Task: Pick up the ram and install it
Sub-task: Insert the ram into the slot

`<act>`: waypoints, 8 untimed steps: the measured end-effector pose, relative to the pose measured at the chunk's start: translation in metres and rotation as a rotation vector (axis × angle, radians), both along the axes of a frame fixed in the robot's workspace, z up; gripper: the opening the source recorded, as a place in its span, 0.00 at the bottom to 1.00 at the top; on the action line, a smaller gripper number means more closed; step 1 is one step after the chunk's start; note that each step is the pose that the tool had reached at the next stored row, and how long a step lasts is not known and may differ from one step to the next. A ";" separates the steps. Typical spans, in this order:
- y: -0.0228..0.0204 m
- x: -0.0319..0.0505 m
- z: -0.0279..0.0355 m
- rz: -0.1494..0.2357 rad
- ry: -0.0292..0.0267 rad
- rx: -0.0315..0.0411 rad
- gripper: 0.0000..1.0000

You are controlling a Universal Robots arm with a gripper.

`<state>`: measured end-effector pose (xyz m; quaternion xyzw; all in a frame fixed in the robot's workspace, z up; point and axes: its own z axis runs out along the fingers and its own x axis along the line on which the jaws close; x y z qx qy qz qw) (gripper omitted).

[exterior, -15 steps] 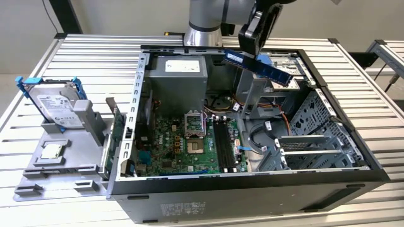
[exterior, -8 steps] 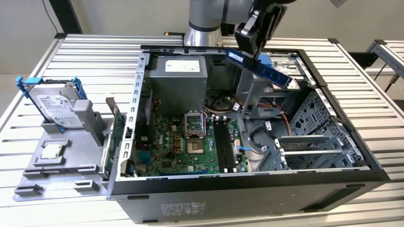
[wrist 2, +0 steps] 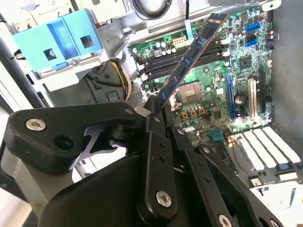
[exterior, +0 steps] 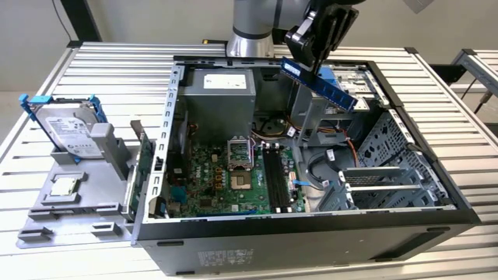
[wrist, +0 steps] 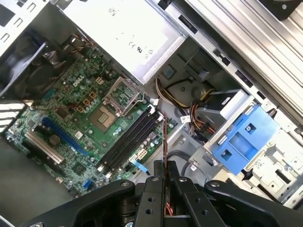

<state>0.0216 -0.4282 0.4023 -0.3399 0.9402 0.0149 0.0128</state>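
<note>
One hand (exterior: 314, 63), clamped on the ram (exterior: 333, 92), hangs above the open computer case (exterior: 311, 226).

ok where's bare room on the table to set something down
Bare slatted metal table behind the grey parts tray, and at the exterior view's right of the open black computer case. Crowded inside the case, where the gripper holds the thin blue ram stick.
</note>
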 end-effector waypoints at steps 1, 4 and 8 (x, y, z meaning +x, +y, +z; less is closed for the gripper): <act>0.0000 0.0000 0.0000 0.000 -0.0001 0.0000 0.00; 0.0000 0.0000 0.0000 -0.001 0.0000 0.0000 0.00; 0.0000 0.0000 0.0000 -0.002 -0.0001 0.0000 0.00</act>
